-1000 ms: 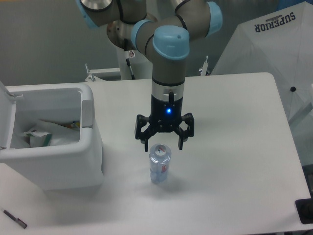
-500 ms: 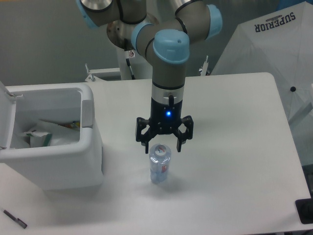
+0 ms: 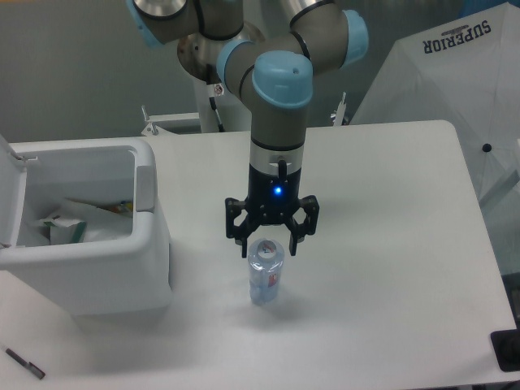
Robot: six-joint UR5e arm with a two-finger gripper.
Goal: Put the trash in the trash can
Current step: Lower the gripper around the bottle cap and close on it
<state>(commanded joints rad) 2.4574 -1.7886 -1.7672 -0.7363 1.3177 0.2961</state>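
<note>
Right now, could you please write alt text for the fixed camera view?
A robot arm's open tool hangs just above an upright water bottle on a white table, fingers either side of its top. The white trash can stands to the left, lid open, with litter inside.

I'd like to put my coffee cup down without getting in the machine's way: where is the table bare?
The widest bare patch lies right of the clear plastic water bottle, out to the white table edge. Another lies behind the black two-finger gripper, toward the far edge. The left is crowded: the boxy white trash can fills it, with a small dark pen-like object in front.
</note>
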